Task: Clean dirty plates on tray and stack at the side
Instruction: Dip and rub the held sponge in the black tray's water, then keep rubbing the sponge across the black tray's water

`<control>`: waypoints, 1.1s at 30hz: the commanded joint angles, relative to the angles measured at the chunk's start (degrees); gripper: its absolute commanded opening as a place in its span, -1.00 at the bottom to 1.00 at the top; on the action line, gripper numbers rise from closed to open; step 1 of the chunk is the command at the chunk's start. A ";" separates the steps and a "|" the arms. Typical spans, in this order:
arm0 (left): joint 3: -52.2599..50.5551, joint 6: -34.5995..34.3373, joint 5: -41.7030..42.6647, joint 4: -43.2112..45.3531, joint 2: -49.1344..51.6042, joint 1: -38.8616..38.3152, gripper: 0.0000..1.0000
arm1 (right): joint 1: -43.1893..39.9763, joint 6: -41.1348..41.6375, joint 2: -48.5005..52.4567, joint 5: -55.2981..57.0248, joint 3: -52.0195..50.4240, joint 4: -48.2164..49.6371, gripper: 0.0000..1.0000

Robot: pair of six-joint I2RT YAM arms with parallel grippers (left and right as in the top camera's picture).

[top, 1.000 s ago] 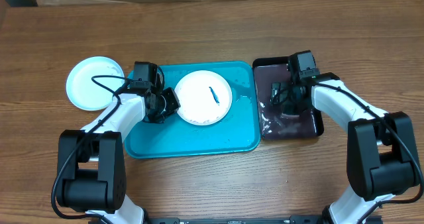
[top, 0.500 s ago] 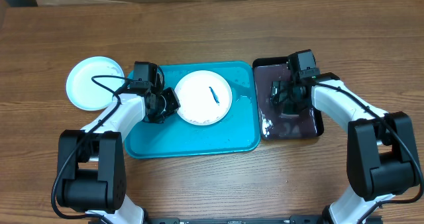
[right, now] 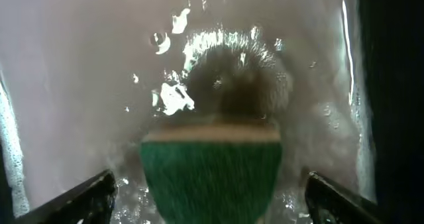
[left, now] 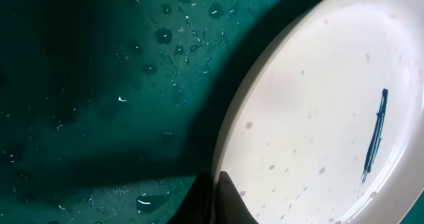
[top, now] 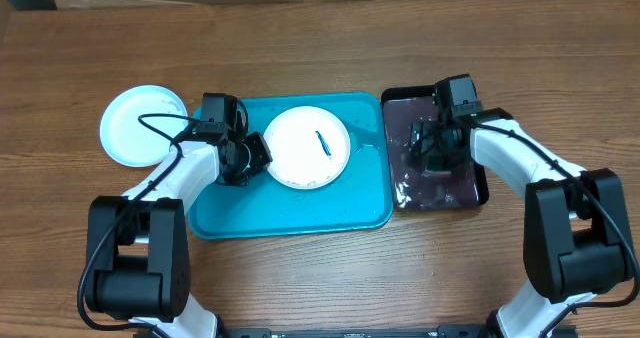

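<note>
A white plate [top: 305, 148] with a dark teal smear [top: 321, 143] lies on the turquoise tray [top: 300, 210]. My left gripper [top: 256, 154] is shut on the plate's left rim; in the left wrist view the fingers [left: 215, 192] pinch the rim of the plate [left: 311, 118], whose smear [left: 374, 138] shows at the right, and the wet tray [left: 99, 85] lies beside it. My right gripper [top: 431, 152] is low over the black tray [top: 457, 190]. Its jaws [right: 209, 187] are open wide, with a green sponge [right: 211, 163] between them and gaps on both sides.
A pale plate [top: 138, 126] with no visible smear lies on the wooden table left of the turquoise tray. The black tray holds water and foam [right: 173, 98]. Water drops dot the turquoise tray.
My right gripper has stayed in place over the black tray and the foam there looks much the same. My left gripper and the plate have not moved.
</note>
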 commanded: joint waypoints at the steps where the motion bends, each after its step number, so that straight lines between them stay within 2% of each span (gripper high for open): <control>1: 0.81 1.55 0.63 -0.13 0.63 0.22 -0.92 | -0.09 -0.02 -1.25 0.00 4.46 -2.64 0.88; 6: 0.81 1.55 0.63 -0.13 0.63 0.22 -0.92 | -0.09 0.02 -1.25 -0.02 6.10 -8.52 0.79; 12: 0.81 1.53 0.63 -0.11 0.63 0.22 -0.92 | -0.09 0.00 -1.16 -0.04 5.73 -12.31 0.25; 20: 0.81 1.53 0.63 -0.09 0.63 0.22 -0.91 | -0.09 -0.04 -0.85 -1.20 2.60 -8.94 0.12; 23: 0.81 1.55 0.63 -0.11 0.63 0.22 -0.92 | -0.09 -0.02 -0.85 -2.75 2.60 -8.41 -0.18; 25: 0.81 1.55 0.63 -0.11 0.63 0.20 -0.92 | -0.09 -0.02 -0.85 -3.32 2.56 -8.39 -0.20; 29: 0.81 1.55 0.63 -0.11 0.63 0.22 -0.91 | -0.04 -0.02 -0.85 -3.89 1.97 -8.37 -0.07; 33: 0.81 1.55 0.63 -0.11 0.63 0.22 -0.92 | -0.04 -0.02 -0.85 -3.89 0.26 -7.04 -0.04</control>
